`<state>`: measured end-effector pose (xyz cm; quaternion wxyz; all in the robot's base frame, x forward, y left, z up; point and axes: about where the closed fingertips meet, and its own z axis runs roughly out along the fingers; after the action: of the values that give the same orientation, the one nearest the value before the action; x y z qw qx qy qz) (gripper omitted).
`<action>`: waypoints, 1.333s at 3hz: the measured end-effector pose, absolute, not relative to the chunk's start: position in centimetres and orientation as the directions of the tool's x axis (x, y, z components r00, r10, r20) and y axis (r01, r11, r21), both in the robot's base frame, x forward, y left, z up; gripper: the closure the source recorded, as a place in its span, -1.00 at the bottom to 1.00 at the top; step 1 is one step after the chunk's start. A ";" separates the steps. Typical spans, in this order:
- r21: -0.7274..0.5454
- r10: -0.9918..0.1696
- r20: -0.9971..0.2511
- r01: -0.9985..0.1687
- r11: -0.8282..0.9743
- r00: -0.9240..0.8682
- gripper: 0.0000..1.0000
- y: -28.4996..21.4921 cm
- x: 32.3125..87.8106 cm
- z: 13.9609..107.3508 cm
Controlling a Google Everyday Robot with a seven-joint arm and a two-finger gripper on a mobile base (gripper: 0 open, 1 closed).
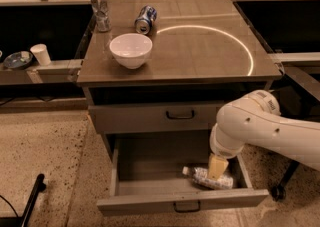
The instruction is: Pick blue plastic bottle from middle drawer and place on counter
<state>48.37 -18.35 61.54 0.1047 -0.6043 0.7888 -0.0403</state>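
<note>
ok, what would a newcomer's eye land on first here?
The bulky white arm at lower right, its gripper down in the open middle drawer, right at the blue plastic bottle lying near the front right. Then the counter above, with its bright arc, a white bowl and a tipped drink can.
</note>
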 end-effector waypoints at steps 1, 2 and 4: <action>-0.180 -0.958 -0.114 -0.943 0.281 -0.264 -0.45 -18.6 49.6 56.6; -0.148 -0.955 -0.120 -0.946 0.287 -0.271 -0.36 -18.6 50.4 52.0; -0.068 -0.951 -0.120 -0.953 0.295 -0.286 -0.32 -18.5 50.9 44.6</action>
<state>50.90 -18.45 44.64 0.0685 -0.5936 0.8018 0.0086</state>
